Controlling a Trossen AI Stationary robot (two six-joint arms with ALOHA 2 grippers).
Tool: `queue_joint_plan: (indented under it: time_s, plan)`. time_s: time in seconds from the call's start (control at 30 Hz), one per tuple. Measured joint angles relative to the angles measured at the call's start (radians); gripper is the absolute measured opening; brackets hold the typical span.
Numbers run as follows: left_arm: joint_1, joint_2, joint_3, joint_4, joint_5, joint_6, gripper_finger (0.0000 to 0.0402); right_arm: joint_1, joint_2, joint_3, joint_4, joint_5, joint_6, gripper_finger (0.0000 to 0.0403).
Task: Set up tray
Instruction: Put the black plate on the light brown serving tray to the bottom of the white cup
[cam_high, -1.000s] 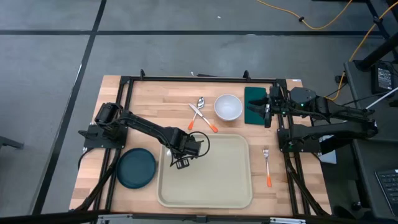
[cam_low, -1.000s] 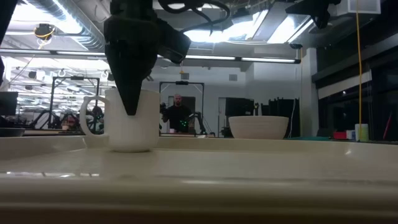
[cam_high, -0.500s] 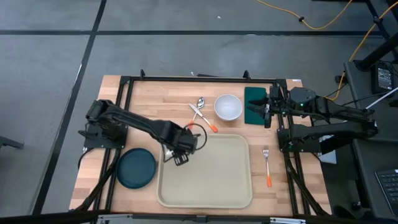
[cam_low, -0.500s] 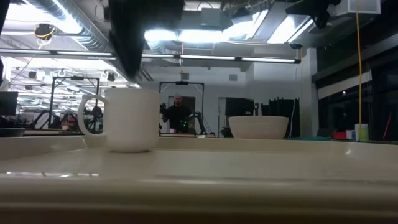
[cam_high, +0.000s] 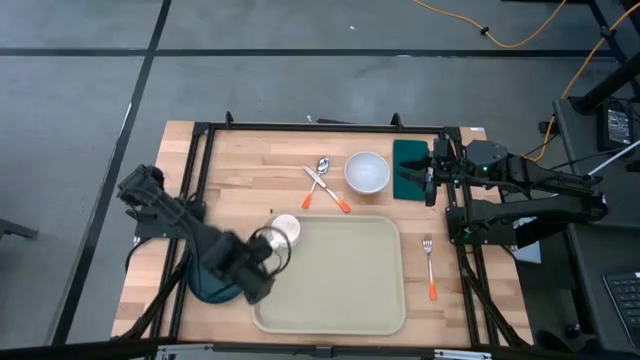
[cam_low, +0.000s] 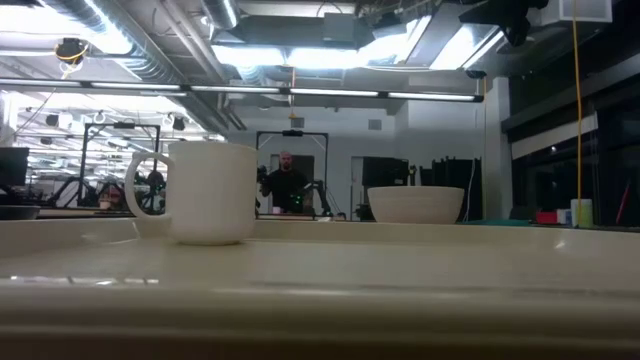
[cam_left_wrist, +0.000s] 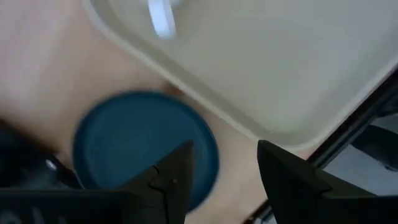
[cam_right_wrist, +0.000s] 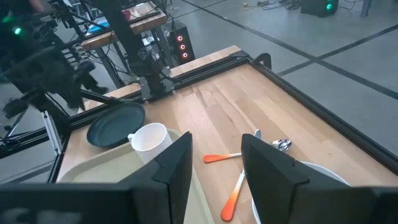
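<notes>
The beige tray (cam_high: 340, 285) lies on the wooden table near its front edge. A white mug (cam_high: 284, 230) stands upright on its base in the tray's far left corner, and shows again as the mug (cam_low: 205, 192) in the low view. My left gripper (cam_high: 256, 288) hovers open and holds nothing, above the gap between the tray's left rim (cam_left_wrist: 205, 106) and a dark blue plate (cam_left_wrist: 143, 146). My right gripper (cam_right_wrist: 214, 168) stands open at the far right, above a dark green napkin (cam_high: 408, 168).
A white bowl (cam_high: 367, 172) sits beyond the tray. A spoon (cam_high: 322, 166) and an orange-handled utensil (cam_high: 330, 195) lie left of the bowl. An orange-handled fork (cam_high: 429, 268) lies right of the tray. The blue plate (cam_high: 212, 275) rests flat left of the tray.
My left gripper has opened and let go of the mug. It has then risen and drawn back toward the table's left and near edges, ending over the blue plate's edge. The mug stays upright in the tray's far left corner.
</notes>
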Motion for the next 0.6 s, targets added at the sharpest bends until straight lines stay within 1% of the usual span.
queue_joint_plan:
  time_s: [0.13,0.2,0.37,0.47,0.6]
  plan:
    - [-0.08,0.082,0.0,0.017,0.006,-0.144,0.0171,0.0,0.0,0.0,0.0,0.0,0.001,0.0145]
    - [-0.106,0.135,-0.001,0.029,0.035,-0.191,0.0173,0.0,0.0,0.0,0.0,0.0,0.002,0.0145]
    - [-0.138,0.265,-0.001,0.085,0.141,-0.24,0.019,0.0,0.0,0.0,0.001,-0.017,0.003,0.0145]
    - [-0.14,0.327,-0.001,0.081,0.161,-0.275,0.0202,0.001,0.0,0.0,0.001,-0.029,0.003,0.0145]
    - [-0.136,0.372,-0.001,0.058,0.16,-0.309,0.0212,0.001,0.0,0.0,0.002,-0.058,0.007,0.0145]
